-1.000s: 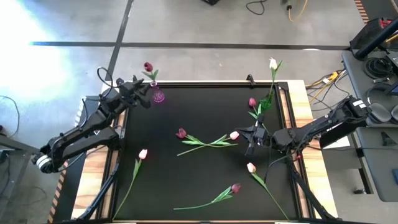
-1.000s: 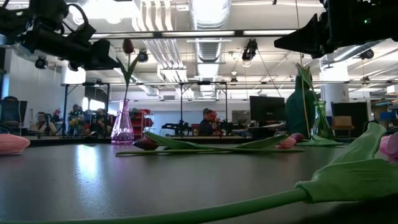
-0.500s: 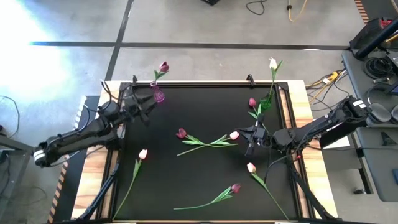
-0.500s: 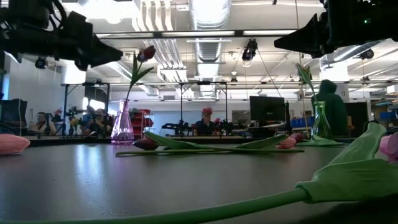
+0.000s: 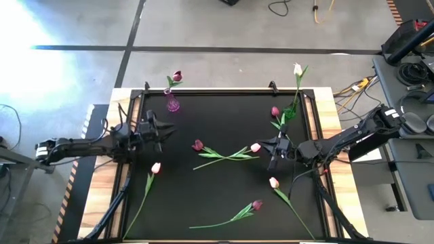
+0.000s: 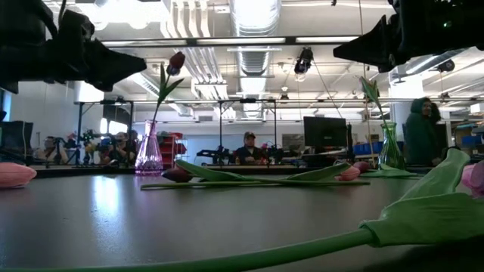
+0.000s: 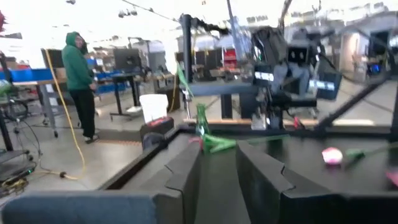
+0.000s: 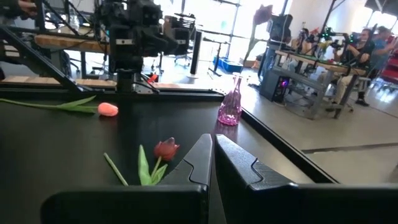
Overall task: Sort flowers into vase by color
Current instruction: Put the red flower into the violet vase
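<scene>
Left claw [image 5: 161, 129] open with a narrow gap, empty, by the desk's [image 5: 224, 196] left edge, right claw [image 5: 272, 150] nearly closed, empty, near the right edge, one dark tulip [image 5: 177, 76] in pink vase [image 5: 172, 103] at the far left corner, other tulips [image 5: 222, 154] scattered across the desk middle.

Left arm stretched low from the left edge, claw [image 5: 157, 129] over the left side of the worktop, fingers [image 7: 186, 171] parted. Right arm reaching in from the right edge, claw [image 5: 274, 148] right of centre, fingers [image 8: 198, 163] nearly together, nothing held.
</scene>
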`<state>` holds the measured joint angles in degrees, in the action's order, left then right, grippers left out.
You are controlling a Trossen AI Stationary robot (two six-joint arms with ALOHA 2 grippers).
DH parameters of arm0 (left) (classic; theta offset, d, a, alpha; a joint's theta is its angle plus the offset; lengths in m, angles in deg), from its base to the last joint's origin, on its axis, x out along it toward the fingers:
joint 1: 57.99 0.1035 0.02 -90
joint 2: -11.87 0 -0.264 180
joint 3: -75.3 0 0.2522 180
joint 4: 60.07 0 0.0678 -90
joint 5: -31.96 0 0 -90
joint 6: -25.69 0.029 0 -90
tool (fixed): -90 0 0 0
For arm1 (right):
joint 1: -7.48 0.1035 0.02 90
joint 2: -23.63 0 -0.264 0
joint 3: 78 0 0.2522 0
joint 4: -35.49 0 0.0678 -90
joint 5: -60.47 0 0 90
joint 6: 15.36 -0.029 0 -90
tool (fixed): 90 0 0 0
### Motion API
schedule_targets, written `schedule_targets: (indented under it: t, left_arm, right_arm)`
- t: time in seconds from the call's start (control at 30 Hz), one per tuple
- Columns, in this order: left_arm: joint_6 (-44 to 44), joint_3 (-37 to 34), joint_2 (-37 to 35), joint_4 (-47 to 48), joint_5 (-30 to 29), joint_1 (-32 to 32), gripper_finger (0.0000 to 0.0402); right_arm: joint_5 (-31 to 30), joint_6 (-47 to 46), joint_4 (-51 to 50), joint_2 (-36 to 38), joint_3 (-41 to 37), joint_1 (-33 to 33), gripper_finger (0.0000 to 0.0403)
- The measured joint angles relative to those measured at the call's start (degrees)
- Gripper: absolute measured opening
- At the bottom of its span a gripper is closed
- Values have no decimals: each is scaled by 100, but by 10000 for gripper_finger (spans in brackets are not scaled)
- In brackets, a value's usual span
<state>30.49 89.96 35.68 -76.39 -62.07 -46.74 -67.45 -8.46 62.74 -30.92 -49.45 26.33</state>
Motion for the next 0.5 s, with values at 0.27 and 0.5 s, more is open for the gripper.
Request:
schedule_targets:
  t: [0.27,0.5]
  left_arm:
    - [122,-3,290,-51,6,-113,43]
    - [-78,-30,727,-573,17,-199,15]
  right_arm:
    - [221,150,-111,-144,330,-1,12]
    - [237,135,-837,-800,1012,-1,12]
